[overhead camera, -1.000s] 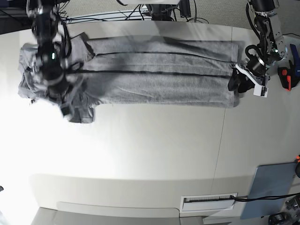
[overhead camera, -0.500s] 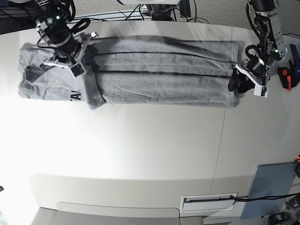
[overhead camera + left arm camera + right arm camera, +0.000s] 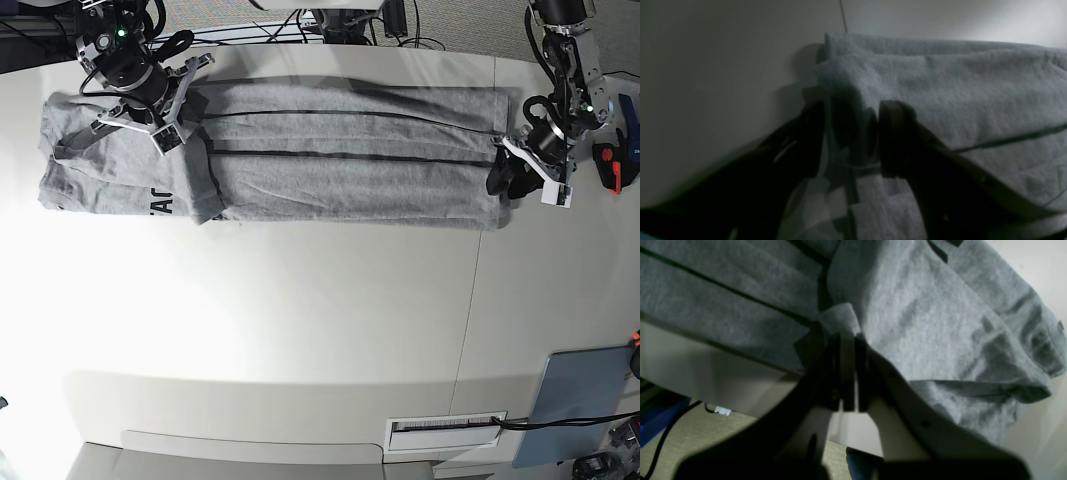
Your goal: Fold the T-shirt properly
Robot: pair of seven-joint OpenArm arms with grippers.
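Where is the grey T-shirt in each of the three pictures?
Base view: the T-shirt lies stretched across the top of the table, between both arms.
Left wrist view: the T-shirt fills the right half, its edge under the left gripper.
Right wrist view: the T-shirt fills the top, held by the right gripper.
Shared landmark: the dark fold lines along the cloth.

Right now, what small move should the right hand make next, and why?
Probably lower the pinched fold and release. The right hand is shut on the T-shirt, whose sleeve end is already folded inward, while the left hand hovers part open over the hem.
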